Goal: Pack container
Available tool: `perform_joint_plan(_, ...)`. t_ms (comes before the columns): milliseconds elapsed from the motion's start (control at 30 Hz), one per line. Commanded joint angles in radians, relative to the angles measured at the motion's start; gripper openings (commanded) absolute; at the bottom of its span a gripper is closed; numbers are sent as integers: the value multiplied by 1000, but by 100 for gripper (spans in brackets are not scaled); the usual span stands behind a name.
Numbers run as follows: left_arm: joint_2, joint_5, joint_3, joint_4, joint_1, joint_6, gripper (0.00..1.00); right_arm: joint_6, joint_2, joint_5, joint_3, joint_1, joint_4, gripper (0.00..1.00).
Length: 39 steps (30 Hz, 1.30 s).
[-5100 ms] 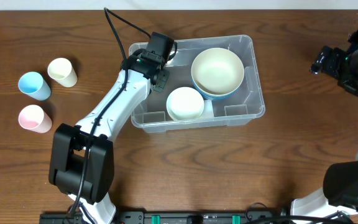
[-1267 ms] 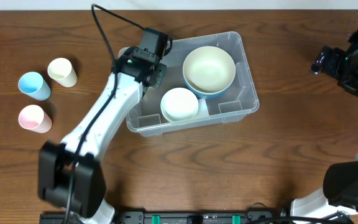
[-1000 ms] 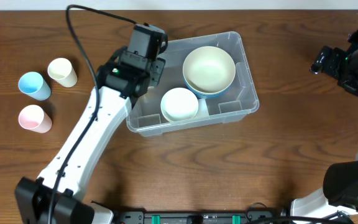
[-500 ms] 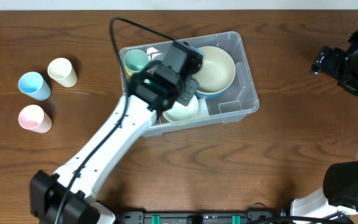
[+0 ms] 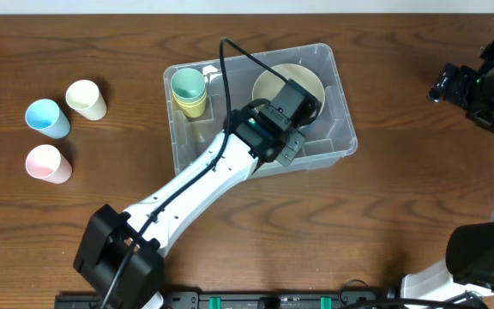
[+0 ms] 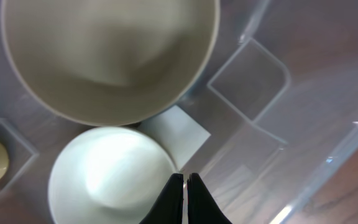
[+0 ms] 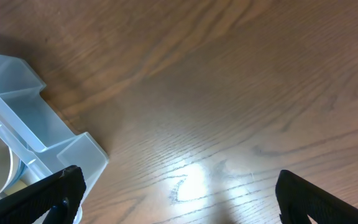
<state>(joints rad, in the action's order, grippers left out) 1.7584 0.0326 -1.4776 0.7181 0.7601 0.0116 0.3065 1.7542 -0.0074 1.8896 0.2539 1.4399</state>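
The container (image 5: 195, 137) is a clear rectangular bin in the middle of the table. In it are a green cup stacked on a yellow cup (image 5: 189, 90) at the left end and a large cream bowl (image 5: 268, 81) on a blue one. My left gripper (image 5: 292, 99) hangs over the bin's right half. In the left wrist view it (image 6: 184, 178) is shut and empty, with its tips by the small white bowl (image 6: 107, 186), below the cream bowl (image 6: 110, 56). My right gripper (image 7: 182, 199) is open and empty over bare wood, right of the bin's corner (image 7: 36, 124).
Three loose cups stand at the table's left: cream (image 5: 86, 99), blue (image 5: 46, 118) and pink (image 5: 46, 163). The right arm (image 5: 470, 86) is parked at the far right edge. The left arm crosses the bin's front wall from the lower left.
My left arm has swung from the bin's left end rightward over the bowls. This uncovered the green and yellow cup stack at the left end. The right arm has not moved.
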Motion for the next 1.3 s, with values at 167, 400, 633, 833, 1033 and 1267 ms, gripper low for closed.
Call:
perform_joint_plan(167,-2,-4,-7,0,55,-34,6,11,-6,0,12,1,1,99)
perform_joint_plan(400,4,-3,-7,3,69,-32,6,11,-6,0,12,1,1,99)
perform_joint_plan(633,55,4,-6,3,69,-32,6,11,-6,0,12,1,1,99)
perform_joint_plan(833,64,4,-6,3,69,-32,6,11,-6,0,12,1,1,99)
perform_joint_plan(1033,64,-16,-6,32,76,-32,6,11,-6,0,12,1,1,99)
perform_joint_plan(1267,64,-52,-6,41,98,-33,6,11,-6,0,12,1,1,99)
